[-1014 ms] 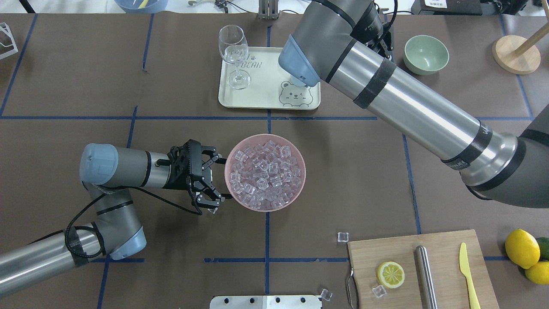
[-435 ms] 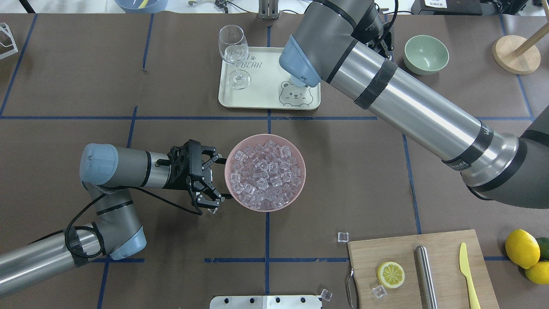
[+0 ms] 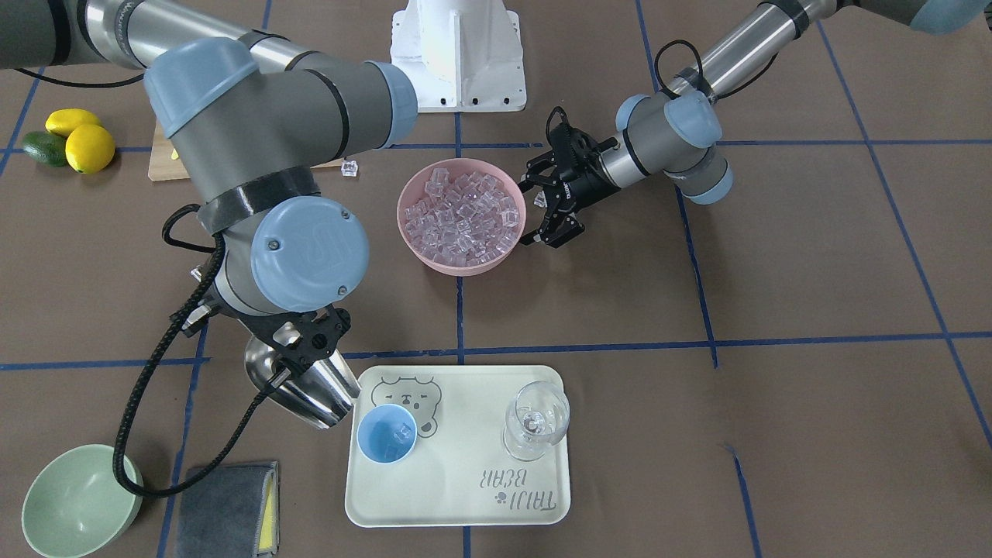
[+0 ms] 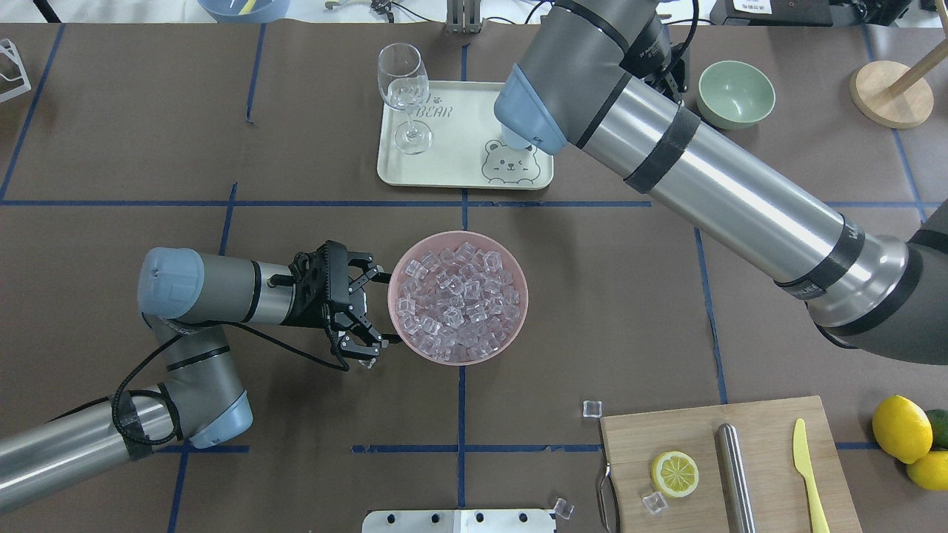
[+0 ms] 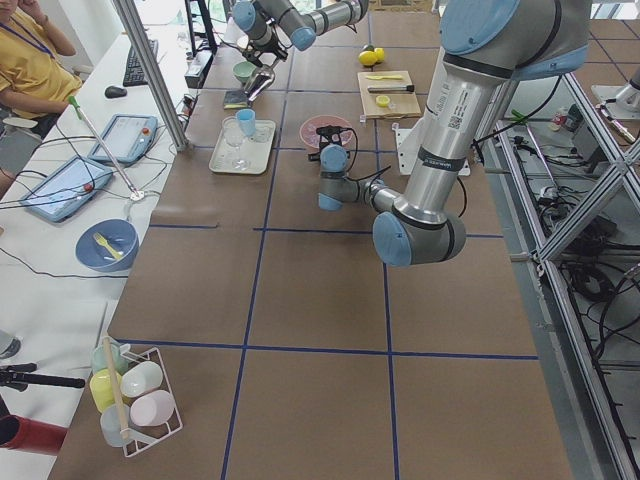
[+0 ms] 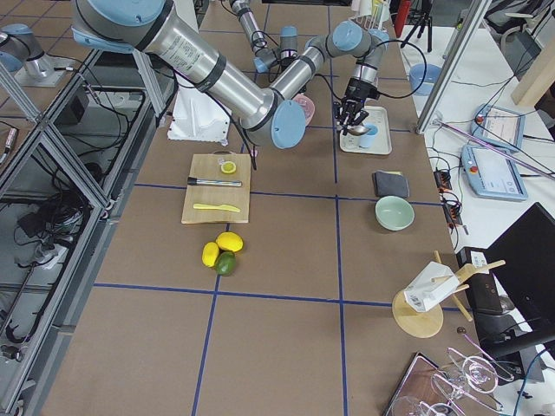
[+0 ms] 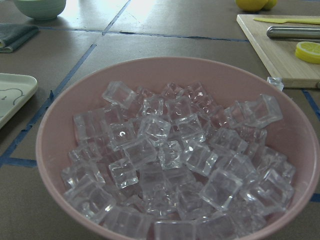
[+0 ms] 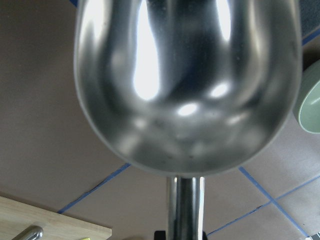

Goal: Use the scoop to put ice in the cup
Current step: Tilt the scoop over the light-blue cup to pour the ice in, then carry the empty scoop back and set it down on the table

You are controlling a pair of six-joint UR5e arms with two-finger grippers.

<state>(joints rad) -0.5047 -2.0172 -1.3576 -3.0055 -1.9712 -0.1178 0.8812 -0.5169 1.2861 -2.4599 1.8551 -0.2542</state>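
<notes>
The front view shows the cup (image 3: 377, 448) on the tray (image 3: 449, 504) with some ice (image 3: 400, 434) inside; in the overhead view the right arm hides it. The right gripper (image 3: 301, 350) is closed on the handle of the scoop (image 3: 314, 391), just beside the cup. The wrist view shows its trough empty. The left gripper (image 4: 370, 311), jaws wide, is beside the pink bowl (image 4: 523, 320), which is full of ice.
</notes>
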